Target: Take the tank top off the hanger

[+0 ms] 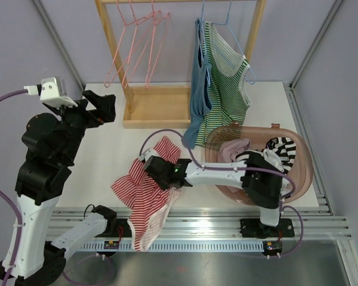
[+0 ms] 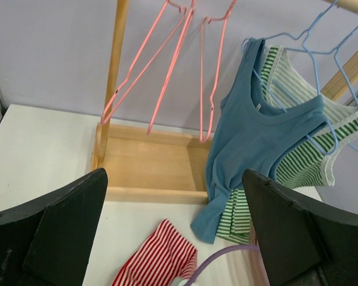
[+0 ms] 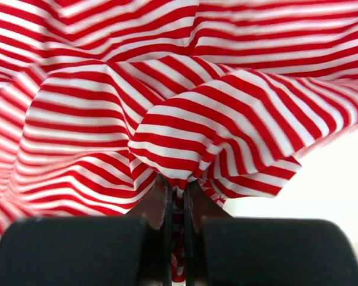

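From above, my right tool [image 1: 158,168] is clamped on the red-striped tank top [image 1: 140,199], which lies crumpled at the surface's [image 1: 101,155] near edge with its hem draped over. My left tool [image 1: 100,107] hangs open near the far-left corner. My left wrist view shows wide-apart jaws and a blue tank top [image 2: 256,137] on a blue hanger [image 2: 322,53]. My right wrist view shows red stripes pinched between closed fingers.

Laundry basket [image 1: 308,174] near wooden rack [image 1: 156,123]

Bright even light, faint soft shadows, red-striped top [image 3: 167,89] crisp, right end effector [image 3: 176,196] blurred up close
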Controlling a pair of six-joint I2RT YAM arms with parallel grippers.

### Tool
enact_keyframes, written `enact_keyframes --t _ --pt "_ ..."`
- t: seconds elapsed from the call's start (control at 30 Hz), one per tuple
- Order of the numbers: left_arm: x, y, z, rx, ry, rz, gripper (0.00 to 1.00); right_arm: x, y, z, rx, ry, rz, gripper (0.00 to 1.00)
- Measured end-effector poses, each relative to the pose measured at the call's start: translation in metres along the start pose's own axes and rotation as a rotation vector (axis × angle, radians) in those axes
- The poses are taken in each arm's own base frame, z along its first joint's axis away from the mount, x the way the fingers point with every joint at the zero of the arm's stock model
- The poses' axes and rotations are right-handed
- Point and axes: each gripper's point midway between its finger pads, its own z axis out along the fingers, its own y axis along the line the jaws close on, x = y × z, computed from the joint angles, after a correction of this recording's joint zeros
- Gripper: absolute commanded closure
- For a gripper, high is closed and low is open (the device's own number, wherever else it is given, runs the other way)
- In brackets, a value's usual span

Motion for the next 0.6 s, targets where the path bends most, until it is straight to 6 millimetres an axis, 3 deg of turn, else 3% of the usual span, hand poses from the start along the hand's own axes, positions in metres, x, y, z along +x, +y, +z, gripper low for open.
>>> enact_keyframes --t 0.1,0.33,0.43,0.6 --pt "0.012 0.007 -0.009 -0.009 0.021 0.007 0.01 -0.021 -0.018 -0.044 0.055 -0.076 0.003 1.00" --pt "0.033 0.017 -0.011 -0.033 0.071 0.042 0.01 -0.085 -0.069 -0.187 0.191 -0.354 0.066 1.00" --pt "0.035 0.018 -0.012 -0.036 0.083 0.051 0.01 -0.094 -0.093 -0.236 0.268 -0.428 0.103 1.00" --pt "0.037 0.018 -0.012 -0.033 0.090 0.063 0.01 -0.087 -0.138 -0.310 0.413 -0.507 0.171 1.00"
